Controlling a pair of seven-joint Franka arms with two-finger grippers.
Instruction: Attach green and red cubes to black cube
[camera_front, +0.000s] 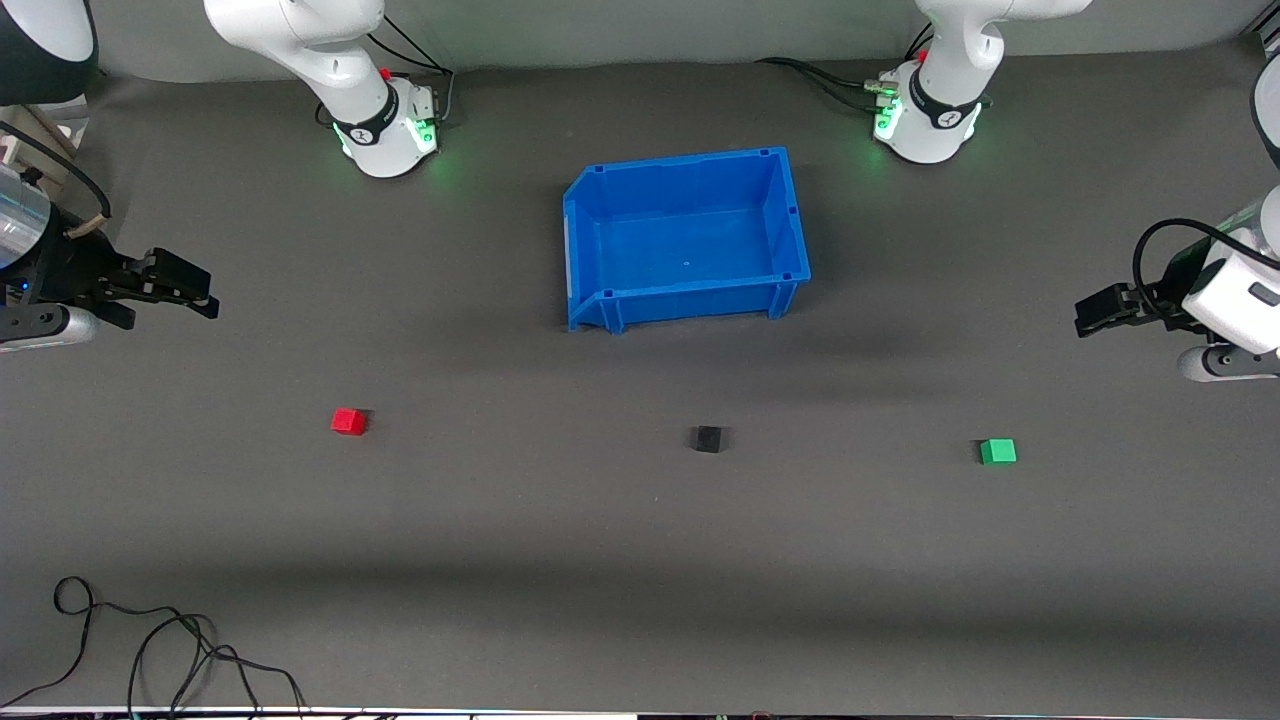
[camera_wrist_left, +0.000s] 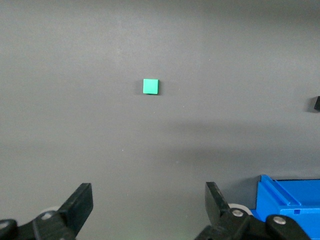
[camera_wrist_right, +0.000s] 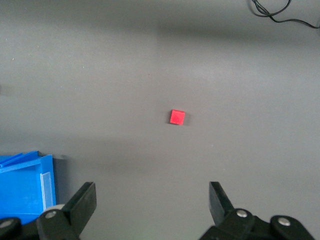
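— Starting nearest the front camera: loose black cable (camera_front: 150, 650) coiled on the grey table (camera_front: 560, 560) toward the right arm's end. Out of the work area, no bearing on anything.

— Next back, three cubes strung in a rough row, well apart. Red cube (camera_front: 349, 421) toward the right arm's end, black cube (camera_front: 708, 438) in the middle, green cube (camera_front: 997, 451) toward the left arm's end. None touching, nothing attached yet.

— Sensible layout, probably: one coloured cube per arm, black one between as the shared meeting point.

— Farther back, blue bin (camera_front: 690, 238), empty, open top, clear of all three cubes.

— Grippers now. Right gripper (camera_front: 185, 285) up over bare table at its own end, fingers spread wide, holding nothing. Red cube (camera_wrist_right: 177, 117) sitting centred ahead of the spread fingertips (camera_wrist_right: 86, 196) in its wrist view.

— Left gripper (camera_front: 1095, 312) mirrored at its end, fingers equally wide, empty. Green cube (camera_wrist_left: 150, 86) lined up ahead likewise.

— Looks like a ready stance on both sides: wide open for the descent, each squared to its own cube.
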